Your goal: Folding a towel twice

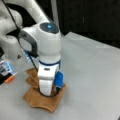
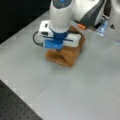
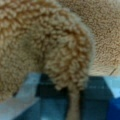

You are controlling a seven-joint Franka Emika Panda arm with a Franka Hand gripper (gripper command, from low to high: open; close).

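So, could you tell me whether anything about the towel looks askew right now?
Yes: the towel lies bunched on the table rather than flat, with a wavy near edge in a front view and a raised loop of cloth filling the wrist view. The hand is holding up its middle.

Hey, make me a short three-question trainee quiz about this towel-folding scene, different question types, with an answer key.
1. True or false: the gripper hangs high above the grey table, far from the towel.
2. Multiple choice: in both front views the towel is (A) spread out flat, (B) bunched in layers under the arm, (C) hanging off the table's edge.
3. Fill in: the wrist view is mostly filled by a fold of tan ____ cloth.

Key: 1 false, it is down at the towel. 2 B. 3 terry.
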